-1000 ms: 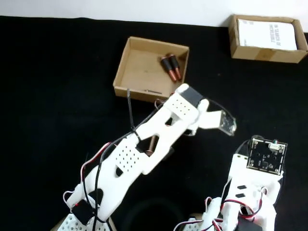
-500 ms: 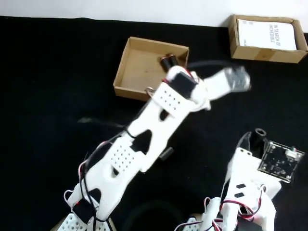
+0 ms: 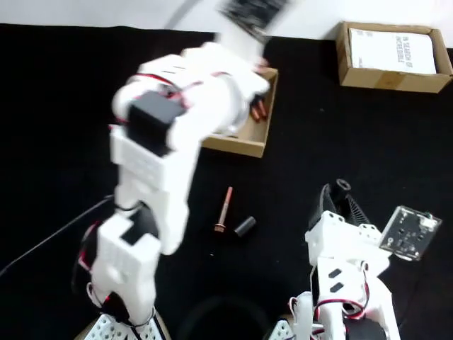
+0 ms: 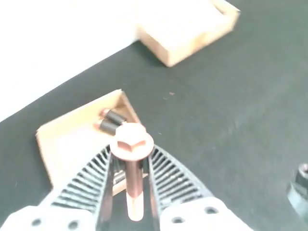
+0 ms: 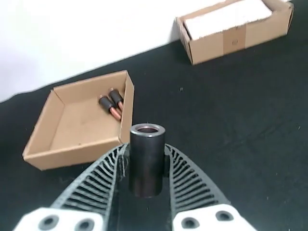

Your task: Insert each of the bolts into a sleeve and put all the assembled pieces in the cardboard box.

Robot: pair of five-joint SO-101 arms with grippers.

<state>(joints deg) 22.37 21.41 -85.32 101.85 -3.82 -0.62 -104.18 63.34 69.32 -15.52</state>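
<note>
At the left of the high view, the left arm (image 3: pixel 170 127) is seen raised over the cardboard box (image 3: pixel 241 144), much of which is hidden by it. In the left wrist view, the left gripper (image 4: pixel 129 156) is closed on a copper bolt (image 4: pixel 134 192), gripped by its shaft with the hex head at the fingertips. Two assembled pieces (image 3: pixel 259 108) are laid side by side in a corner of the box. On the table (image 3: pixel 56 106), a loose bolt (image 3: pixel 224 209) and a loose sleeve (image 3: pixel 245 226) are found near each other but apart. Farther right, a black sleeve (image 5: pixel 147 163) is clamped upright in the right gripper (image 5: pixel 147 153). A second box (image 3: pixel 386 76) is set at the far right.
</note>
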